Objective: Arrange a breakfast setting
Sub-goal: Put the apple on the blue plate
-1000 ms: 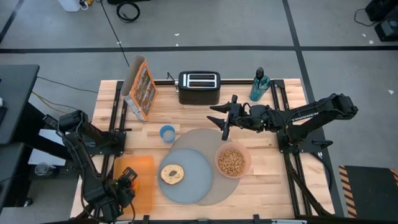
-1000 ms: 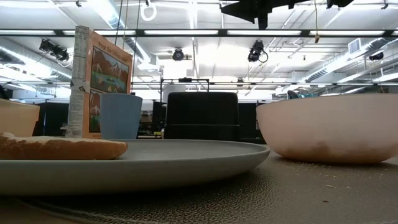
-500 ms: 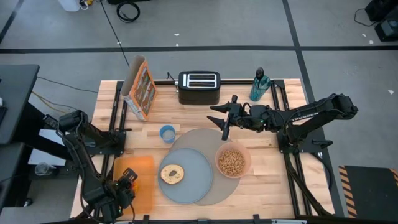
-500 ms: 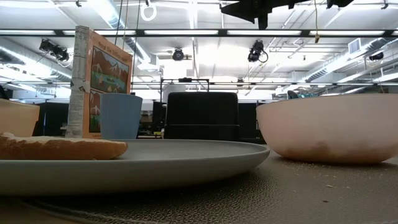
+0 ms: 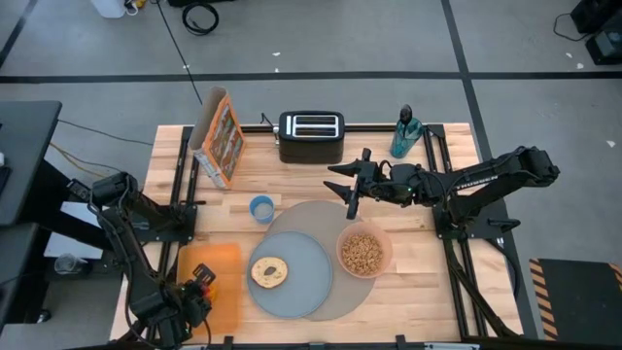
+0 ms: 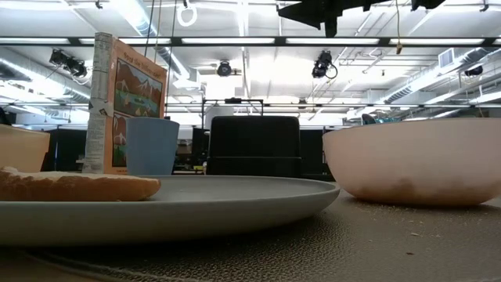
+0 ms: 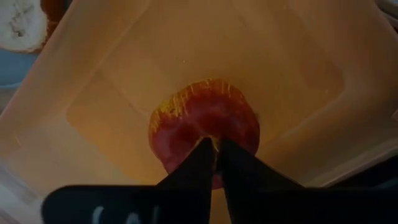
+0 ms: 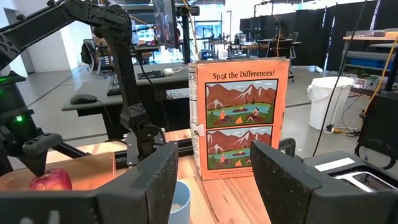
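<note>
**Left gripper poised on the apple; right arm waits over the mat**

The left gripper (image 7: 216,152) sits at the front-left corner of the worktop, directly over the small red apple (image 7: 204,130). In its wrist view the two dark fingers are drawn nearly together, their tips meeting at the apple's stem end; whether they pinch the stem or only rest above the fruit I cannot tell. The apple lies straight ahead of those tips, in the orange rectangular tray (image 5: 216,280). It is round, so no axis dictates the approach. This arm is plainly the nearer one. From there, the setting lies toward the worktop's middle.

Beside the tray, the blue-grey plate (image 5: 309,282) overlaps the front-left part of the large round grey mat (image 5: 311,216) and carries the toasted bagel (image 5: 268,272) on its left side. The translucent pink bowl (image 5: 363,250) stands on the mat's right part, just beside the plate, and holds tan cereal. A small blue cup (image 5: 260,208) stands just off the mat's rear-left rim; its contents cannot be made out.

Farther back, the right gripper (image 5: 356,185) hangs above the mat's rear rim with fingers spread and nothing between them. Along the back edge stand an orange cereal box (image 5: 220,138), the black toaster (image 5: 311,136) and a teal bottle (image 5: 405,134). I see no spoon.
</note>
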You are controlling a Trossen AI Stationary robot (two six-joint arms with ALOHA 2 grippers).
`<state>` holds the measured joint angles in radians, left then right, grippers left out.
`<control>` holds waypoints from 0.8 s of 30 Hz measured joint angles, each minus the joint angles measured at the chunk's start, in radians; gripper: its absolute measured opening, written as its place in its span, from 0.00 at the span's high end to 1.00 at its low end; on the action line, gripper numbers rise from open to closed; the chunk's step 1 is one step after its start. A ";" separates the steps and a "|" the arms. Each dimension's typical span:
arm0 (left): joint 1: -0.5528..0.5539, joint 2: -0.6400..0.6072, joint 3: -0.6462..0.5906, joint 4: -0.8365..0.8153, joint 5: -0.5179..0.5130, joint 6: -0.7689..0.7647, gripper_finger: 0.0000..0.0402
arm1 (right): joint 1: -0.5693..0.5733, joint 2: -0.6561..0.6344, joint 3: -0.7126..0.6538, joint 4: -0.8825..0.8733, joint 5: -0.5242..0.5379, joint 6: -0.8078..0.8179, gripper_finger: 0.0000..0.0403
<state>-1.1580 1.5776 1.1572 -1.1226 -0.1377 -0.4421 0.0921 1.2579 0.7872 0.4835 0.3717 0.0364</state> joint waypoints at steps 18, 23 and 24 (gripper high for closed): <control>0.014 -0.027 0.056 -0.156 -0.019 0.012 0.96 | 0.000 0.000 0.000 -0.007 -0.007 0.013 0.48; 0.051 -0.082 0.092 -0.195 -0.060 0.011 0.96 | 0.000 0.000 0.000 -0.007 -0.007 0.015 0.48; 0.064 -0.096 0.100 -0.200 -0.066 0.014 0.96 | 0.000 0.000 0.000 -0.006 -0.007 0.017 0.48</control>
<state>-1.0942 1.4819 1.2568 -1.3224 -0.2032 -0.4284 0.0921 1.2579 0.7872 0.4770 0.3645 0.0533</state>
